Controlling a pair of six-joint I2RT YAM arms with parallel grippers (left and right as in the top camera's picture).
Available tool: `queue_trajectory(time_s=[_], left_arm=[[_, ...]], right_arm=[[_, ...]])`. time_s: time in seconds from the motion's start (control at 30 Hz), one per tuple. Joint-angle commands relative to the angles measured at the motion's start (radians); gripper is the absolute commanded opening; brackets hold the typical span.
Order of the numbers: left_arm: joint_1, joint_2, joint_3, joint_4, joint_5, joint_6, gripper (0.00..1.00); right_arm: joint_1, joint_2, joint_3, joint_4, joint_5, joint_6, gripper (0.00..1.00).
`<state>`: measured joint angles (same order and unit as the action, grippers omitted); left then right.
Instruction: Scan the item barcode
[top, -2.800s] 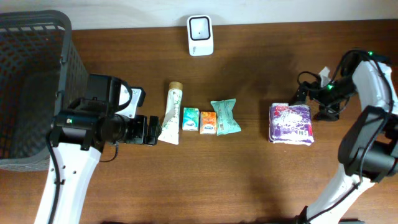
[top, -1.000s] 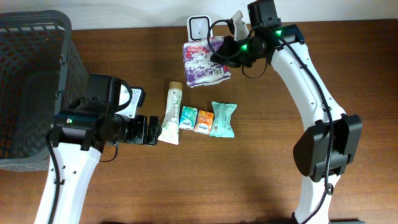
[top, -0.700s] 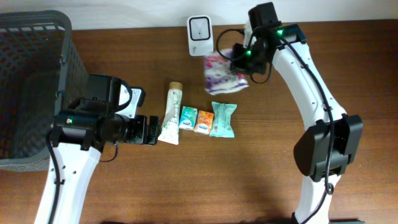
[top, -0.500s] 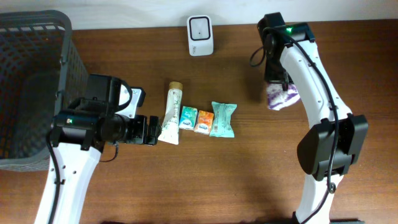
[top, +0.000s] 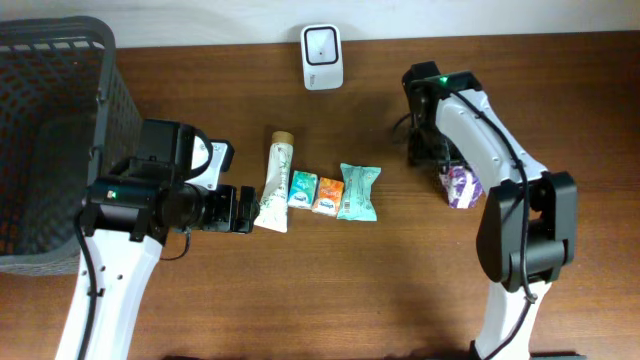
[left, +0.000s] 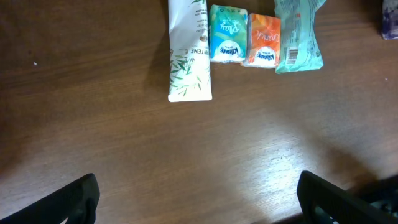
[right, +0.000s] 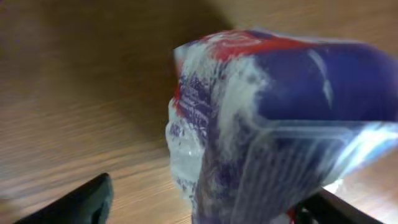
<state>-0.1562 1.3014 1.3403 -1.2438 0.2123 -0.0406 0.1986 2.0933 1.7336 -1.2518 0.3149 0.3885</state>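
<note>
I'm looking at the purple tissue pack (top: 462, 186) tipped up at the right gripper toward the table's right side, well apart from the white scanner (top: 323, 43) at the far edge. The right gripper (right: 205, 200) is hanging directly over the pack with its fingers spread. One finger is standing clear of the wrapper, so nothing is being pinched. The left gripper (left: 198, 202) is hovering wide open and empty just beside the white tube (top: 276, 182), which is lying in a row with a teal packet (top: 305, 190), an orange packet (top: 331, 195) and a teal pouch (top: 359, 190) — the basket (top: 112, 110) is sitting at the far left.
</note>
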Motion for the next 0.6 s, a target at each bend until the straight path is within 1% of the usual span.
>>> queue_trajectory(time_s=[0.0, 0.07, 0.1, 0.13, 0.2, 0.27, 0.33, 0.37, 0.4, 0.47, 0.5, 0.57], left_arm=[[-0.003, -0.005, -0.002, 0.002, 0.0, 0.023, 0.99], [-0.003, -0.005, -0.002, 0.002, 0.0, 0.023, 0.99], [-0.003, -0.005, -0.002, 0.002, 0.0, 0.023, 0.99], [-0.003, -0.005, -0.002, 0.002, 0.0, 0.023, 0.99], [-0.003, -0.005, -0.002, 0.001, 0.0, 0.023, 0.99], [-0.003, -0.005, -0.002, 0.002, 0.0, 0.023, 0.99], [-0.003, -0.005, -0.002, 0.002, 0.0, 0.023, 0.99], [-0.003, -0.005, -0.002, 0.002, 0.0, 0.023, 0.99], [-0.003, -0.005, -0.002, 0.002, 0.0, 0.023, 0.99], [-0.003, -0.005, -0.002, 0.002, 0.0, 0.023, 0.99], [-0.003, -0.005, -0.002, 0.002, 0.0, 0.023, 0.99], [-0.003, -0.005, -0.002, 0.002, 0.0, 0.023, 0.99]], right_arm=[[0.011, -0.015, 0.078, -0.042, -0.293, -0.09, 0.91], [0.011, -0.015, 0.147, -0.082, -0.497, -0.211, 0.92], [0.01, -0.015, 0.177, -0.097, -0.497, -0.24, 0.93], [-0.006, -0.015, 0.195, -0.098, -0.48, -0.254, 0.98], [-0.067, -0.015, 0.203, -0.07, -0.48, -0.254, 0.99], [-0.171, -0.015, 0.2, -0.069, -0.48, -0.264, 0.99], [-0.277, -0.008, 0.181, -0.074, -0.506, -0.367, 0.99], [-0.328, -0.005, 0.151, -0.071, -0.578, -0.442, 0.99], [-0.375, -0.005, 0.098, -0.057, -0.693, -0.516, 0.99], [-0.416, -0.005, -0.016, 0.02, -0.829, -0.558, 0.97], [-0.415, -0.005, -0.083, 0.082, -0.9, -0.576, 0.96], [-0.396, -0.005, -0.217, 0.214, -0.978, -0.575, 0.94]])
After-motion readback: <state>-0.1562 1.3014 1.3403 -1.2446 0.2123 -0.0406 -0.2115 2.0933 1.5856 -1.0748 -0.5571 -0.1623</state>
